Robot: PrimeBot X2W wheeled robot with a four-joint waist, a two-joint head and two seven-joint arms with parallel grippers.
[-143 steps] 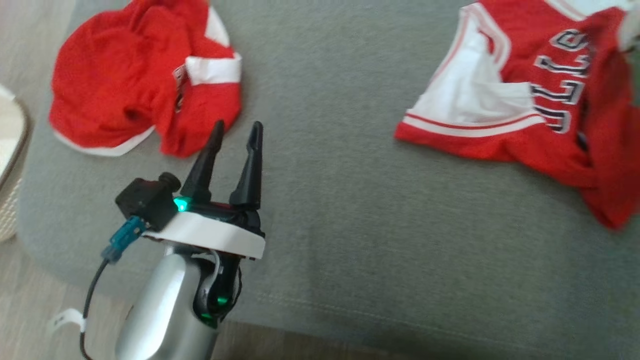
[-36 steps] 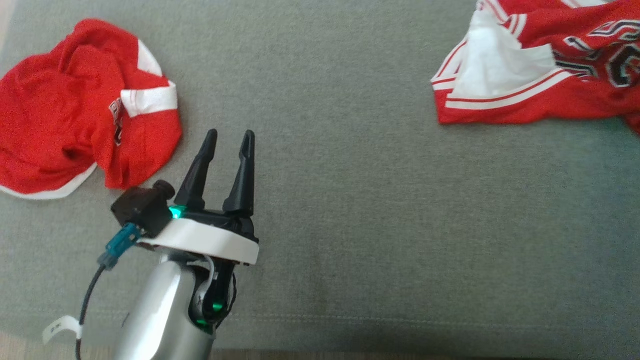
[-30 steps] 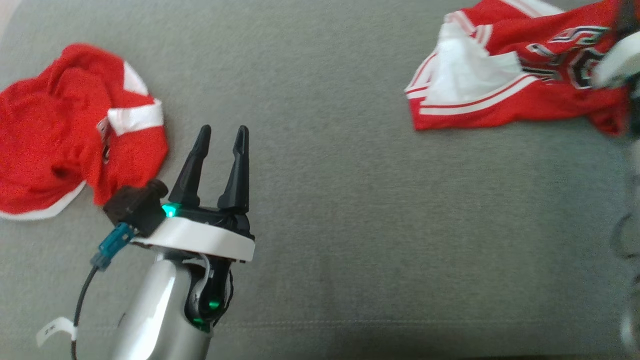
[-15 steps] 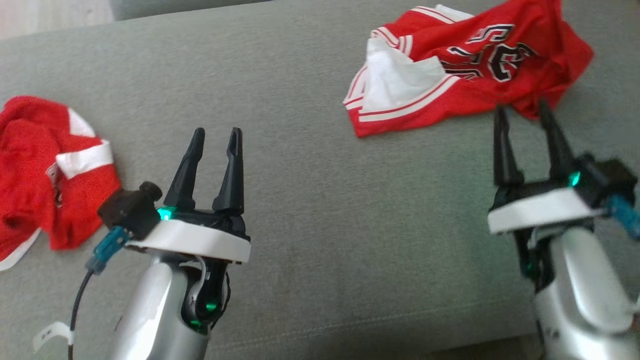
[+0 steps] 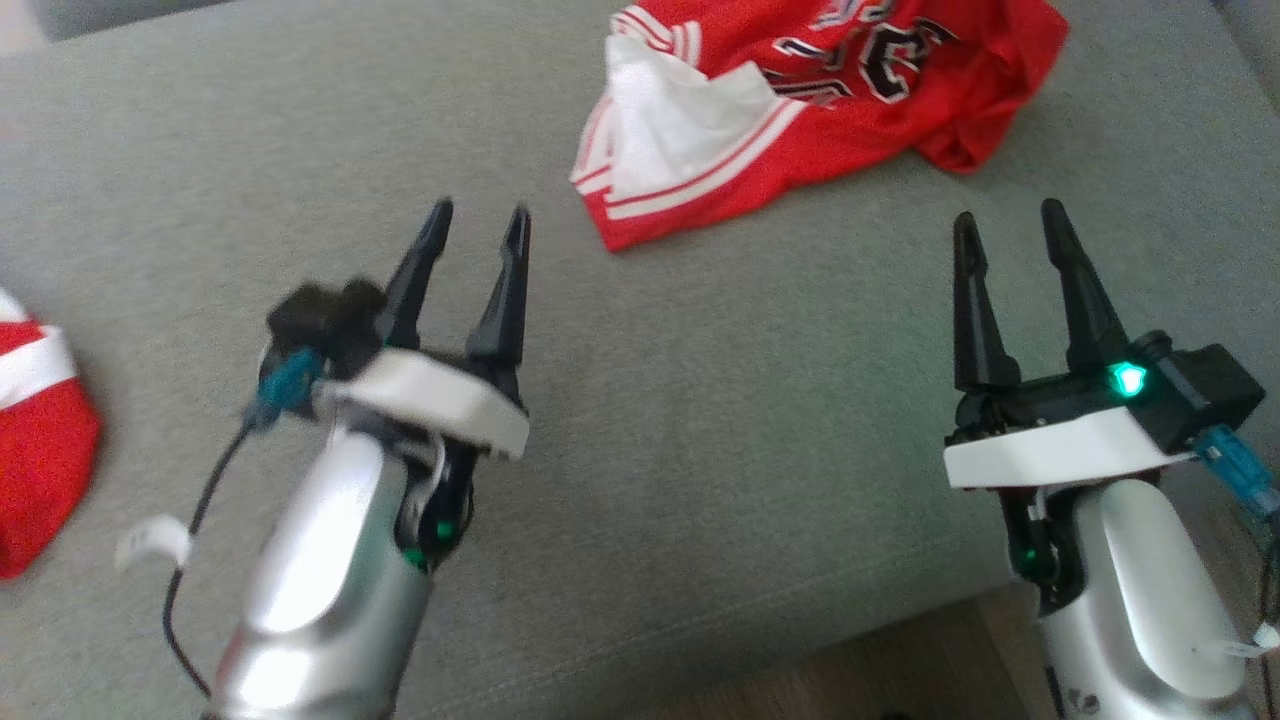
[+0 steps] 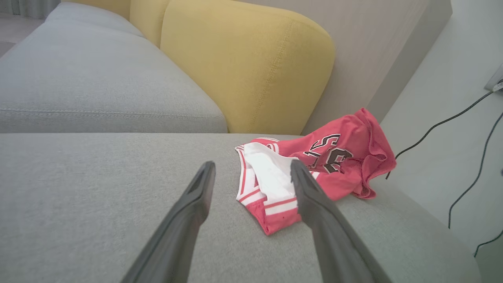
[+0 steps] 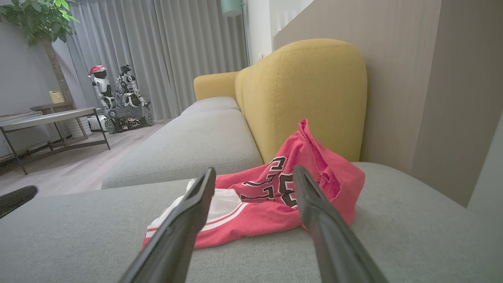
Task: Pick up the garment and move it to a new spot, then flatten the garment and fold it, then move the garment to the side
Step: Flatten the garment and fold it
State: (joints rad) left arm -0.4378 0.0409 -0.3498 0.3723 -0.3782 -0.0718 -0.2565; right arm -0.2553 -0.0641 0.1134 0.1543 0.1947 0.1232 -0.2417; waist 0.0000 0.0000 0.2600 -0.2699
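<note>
At the sofa seat's (image 5: 700, 450) back edge, the jersey (image 5: 900, 130) lies crosswise beyond the spread left end effector (image 5: 475, 225) and the likely nearer, spread right end effector (image 5: 1010, 225).

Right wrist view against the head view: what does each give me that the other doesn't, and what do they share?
Right wrist view adds the room behind: the yellow backrest, grey curtains, a plant, a side table and two parked robots on the floor. Head view adds the top-down layout: the whole left gripper, open, and a second red garment at the left edge of the grey cushion. Shared: the crumpled red jersey lying on that cushion, ahead of the open right gripper, not touched.
</note>
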